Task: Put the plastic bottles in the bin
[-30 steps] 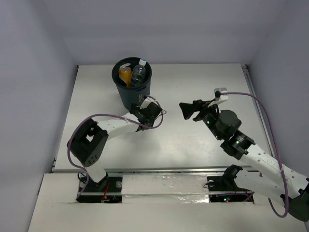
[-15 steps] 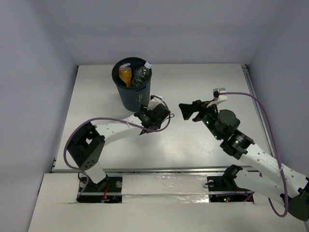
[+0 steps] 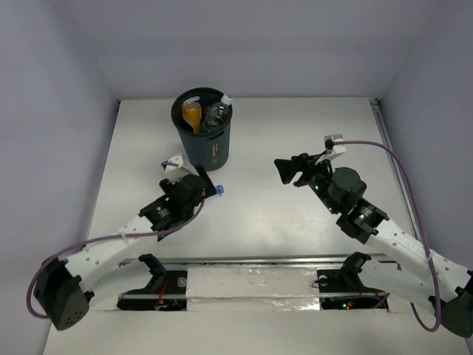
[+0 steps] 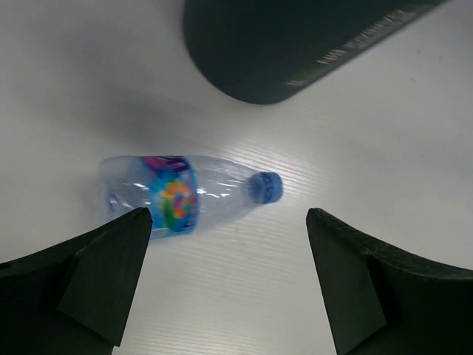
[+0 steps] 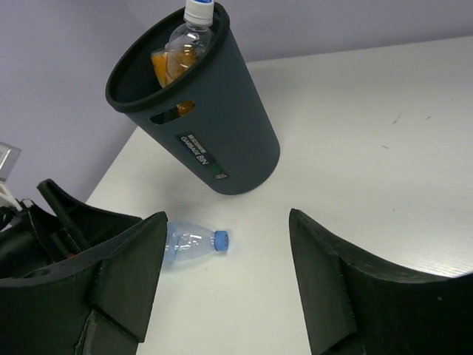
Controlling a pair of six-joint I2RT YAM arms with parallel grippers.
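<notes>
The dark grey bin stands at the back left of the table and holds an orange bottle and a clear white-capped bottle. A small clear bottle with a blue label and blue cap lies on its side on the table just in front of the bin; its cap shows in the top view. My left gripper is open and hovers over this bottle, its fingers either side and nearer than it. My right gripper is open and empty, to the right of the bin, looking at the bin and the bottle.
The left arm's wrist is at the left edge of the right wrist view. The bin's base is close behind the lying bottle. White table with walls at the back and both sides.
My left arm swung away from the bin's right side, leftward and toward the near edge. The blue-capped bottle now shows on the table. The clear bottle in the bin tilted. The right arm stayed still.
</notes>
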